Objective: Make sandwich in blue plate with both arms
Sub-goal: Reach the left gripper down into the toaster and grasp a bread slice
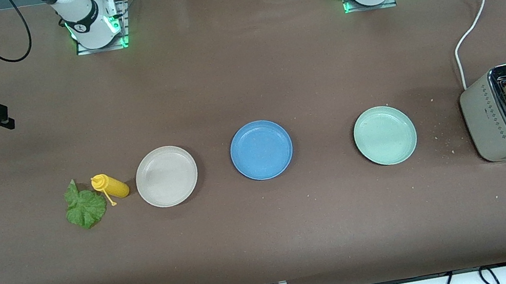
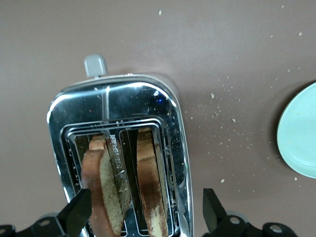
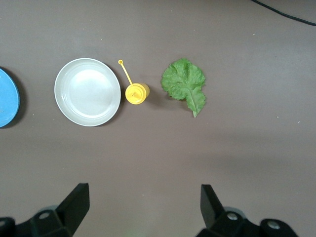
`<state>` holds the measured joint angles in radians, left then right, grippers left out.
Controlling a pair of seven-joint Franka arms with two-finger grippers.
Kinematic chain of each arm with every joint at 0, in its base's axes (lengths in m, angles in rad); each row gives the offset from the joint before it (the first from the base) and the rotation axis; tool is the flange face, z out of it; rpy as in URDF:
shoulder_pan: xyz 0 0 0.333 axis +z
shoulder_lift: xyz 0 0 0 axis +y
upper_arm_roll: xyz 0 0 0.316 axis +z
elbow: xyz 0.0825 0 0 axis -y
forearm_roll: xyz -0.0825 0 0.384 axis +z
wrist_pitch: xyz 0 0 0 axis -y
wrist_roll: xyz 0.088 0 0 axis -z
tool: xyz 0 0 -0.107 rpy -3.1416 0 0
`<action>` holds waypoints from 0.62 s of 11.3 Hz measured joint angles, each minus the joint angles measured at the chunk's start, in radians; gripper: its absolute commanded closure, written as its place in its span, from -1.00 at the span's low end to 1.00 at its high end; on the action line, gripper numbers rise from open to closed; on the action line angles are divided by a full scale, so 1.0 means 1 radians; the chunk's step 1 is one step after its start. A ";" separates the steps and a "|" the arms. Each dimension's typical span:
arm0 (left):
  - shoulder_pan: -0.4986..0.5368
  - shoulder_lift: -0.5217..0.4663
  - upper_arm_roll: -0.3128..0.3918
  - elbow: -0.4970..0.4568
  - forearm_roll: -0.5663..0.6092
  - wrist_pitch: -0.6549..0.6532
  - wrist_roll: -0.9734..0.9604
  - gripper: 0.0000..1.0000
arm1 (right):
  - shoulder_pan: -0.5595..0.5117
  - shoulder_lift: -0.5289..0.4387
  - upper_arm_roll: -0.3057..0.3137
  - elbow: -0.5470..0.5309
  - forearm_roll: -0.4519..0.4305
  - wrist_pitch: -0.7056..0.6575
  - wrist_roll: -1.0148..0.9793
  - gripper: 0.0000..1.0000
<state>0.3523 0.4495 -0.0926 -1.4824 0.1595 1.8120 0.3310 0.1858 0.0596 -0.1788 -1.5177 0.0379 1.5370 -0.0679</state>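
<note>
- Left gripper [image 2: 143,210] hangs over the toaster [image 1: 491,121] at the left arm's end of the surface [image 1: 271,243], its fingers [image 2: 79,210] spread wide, one on each flank of the slots and pinching nothing.
- Two browned bread slices [image 2: 148,182] stand upright in the toaster's slots — one per slot, their tops poking above the chrome top.
- Right gripper [image 3: 143,207] waits in the air over bare surface at the right arm's end, fingers spread and empty.
- Blue plate [image 1: 261,149] sits mid-surface with nothing on it, between the beige plate [image 1: 166,176] and the pale green plate [image 1: 385,135], each well apart from it.
- Lettuce leaf [image 1: 83,205] lies flat toward the right arm's end, just beside the yellow squeeze bottle [image 1: 111,186], which stands upright between leaf and beige plate — its cap hanging off on a strap.
- Crumbs [image 2: 232,118] are scattered between the toaster and the pale green plate.
- White power cord [image 1: 471,20] trails from the toaster toward the left arm's base.
</note>
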 measured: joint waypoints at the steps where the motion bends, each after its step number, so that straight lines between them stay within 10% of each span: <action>1: 0.004 0.002 0.000 -0.016 0.000 -0.004 0.000 -0.73 | 0.000 0.000 0.000 0.000 0.000 0.000 0.000 -1.00; 7: 0.007 0.012 -0.001 -0.064 0.000 -0.004 -0.003 0.90 | 0.000 0.000 0.000 0.000 0.000 0.000 0.000 -1.00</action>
<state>0.3594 0.4613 -0.0940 -1.5466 0.1595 1.8080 0.3277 0.1858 0.0596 -0.1789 -1.5177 0.0378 1.5369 -0.0679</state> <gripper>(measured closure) 0.449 0.000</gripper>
